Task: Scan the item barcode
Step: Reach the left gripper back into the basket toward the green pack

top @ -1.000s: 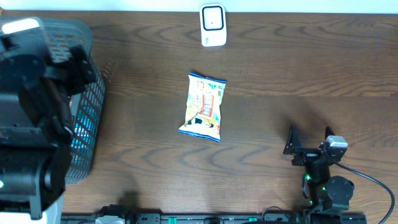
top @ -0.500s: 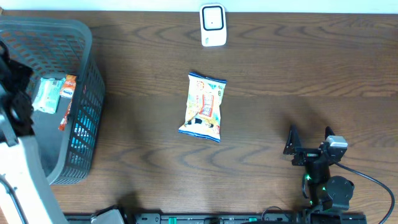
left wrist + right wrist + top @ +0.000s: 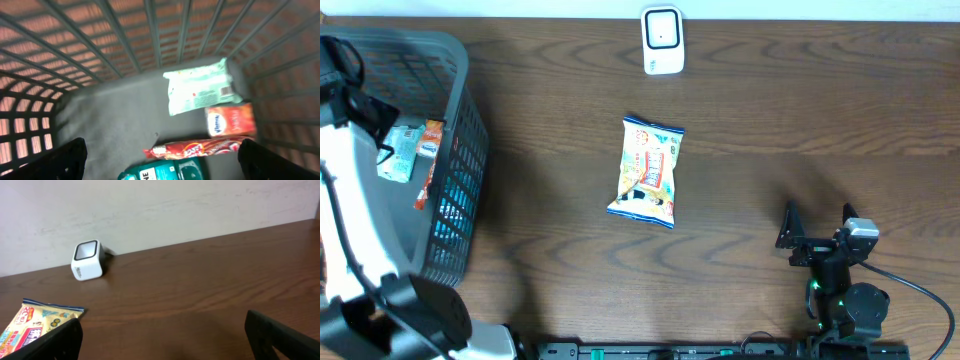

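Scan not begun, in my judgement: the snack packet (image 3: pixel 646 172) lies flat on the table (image 3: pixel 800 110), well apart from the scanner (image 3: pixel 662 40), the left gripper (image 3: pixel 165 157) hangs wide and empty over the basket (image 3: pixel 468 140), and the right gripper (image 3: pixel 165 335) rests wide and empty, leaving 2 steps, pickup and presentation.

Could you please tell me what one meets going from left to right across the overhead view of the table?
Basket → snack bag → right gripper. The scanner lies straight beyond the bag, so it has no clear place in this order.
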`<act>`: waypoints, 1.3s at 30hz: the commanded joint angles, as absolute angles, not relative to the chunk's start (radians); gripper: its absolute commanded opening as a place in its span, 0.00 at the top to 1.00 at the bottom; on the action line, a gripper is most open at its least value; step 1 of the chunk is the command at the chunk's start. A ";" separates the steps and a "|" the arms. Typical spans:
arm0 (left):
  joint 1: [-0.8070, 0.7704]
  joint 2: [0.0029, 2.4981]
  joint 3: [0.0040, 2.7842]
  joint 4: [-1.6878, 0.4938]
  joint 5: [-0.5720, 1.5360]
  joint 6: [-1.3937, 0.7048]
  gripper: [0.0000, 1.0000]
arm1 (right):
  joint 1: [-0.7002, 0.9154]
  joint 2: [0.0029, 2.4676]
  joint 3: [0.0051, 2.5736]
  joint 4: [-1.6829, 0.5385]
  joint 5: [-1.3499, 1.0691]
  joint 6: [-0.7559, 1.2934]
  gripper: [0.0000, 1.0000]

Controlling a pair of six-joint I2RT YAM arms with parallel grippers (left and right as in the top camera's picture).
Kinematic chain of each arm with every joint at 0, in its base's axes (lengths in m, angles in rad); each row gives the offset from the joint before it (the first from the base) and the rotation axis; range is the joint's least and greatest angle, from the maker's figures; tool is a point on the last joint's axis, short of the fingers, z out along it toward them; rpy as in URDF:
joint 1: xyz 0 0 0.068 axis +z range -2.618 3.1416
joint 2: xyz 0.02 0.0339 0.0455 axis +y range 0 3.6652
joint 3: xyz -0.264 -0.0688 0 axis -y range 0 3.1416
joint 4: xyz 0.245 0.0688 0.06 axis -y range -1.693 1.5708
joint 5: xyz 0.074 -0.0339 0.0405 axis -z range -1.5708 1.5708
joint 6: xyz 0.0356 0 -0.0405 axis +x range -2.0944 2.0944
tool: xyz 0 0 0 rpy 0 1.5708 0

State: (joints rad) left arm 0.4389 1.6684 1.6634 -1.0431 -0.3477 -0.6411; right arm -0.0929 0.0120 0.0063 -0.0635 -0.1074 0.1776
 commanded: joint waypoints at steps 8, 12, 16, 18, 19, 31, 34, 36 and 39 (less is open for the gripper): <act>0.480 1.857 1.640 -0.994 -0.275 -0.583 0.14 | -0.087 0.007 0.006 -0.068 -0.103 0.171 0.01; 0.484 1.909 1.639 -0.969 -0.273 -0.575 0.16 | -0.087 0.007 0.006 -0.068 -0.103 0.171 0.01; 0.484 1.941 1.627 -0.925 -0.273 -0.576 0.16 | -0.087 0.007 0.006 -0.068 -0.103 0.171 0.01; 0.484 1.941 1.596 -0.884 -0.273 -0.577 0.16 | -0.087 0.007 0.006 -0.068 -0.103 0.171 0.01; 0.484 1.940 1.581 -0.867 -0.273 -0.577 0.16 | -0.087 0.007 0.006 -0.068 -0.103 0.171 0.01; 0.522 1.940 1.324 -0.564 -0.136 -0.624 0.15 | -0.087 0.007 0.006 -0.068 -0.103 0.171 0.01; 0.522 1.940 1.299 -0.524 -0.143 -0.621 0.15 | -0.087 0.007 0.005 -0.068 -0.103 0.171 0.01; 0.522 1.940 1.288 -0.497 -0.142 -0.622 0.15 | -0.087 0.007 0.006 -0.068 -0.103 0.171 0.01; 0.522 1.940 1.269 -0.459 -0.142 -0.622 0.14 | -0.087 0.007 0.006 -0.068 -0.103 0.171 0.01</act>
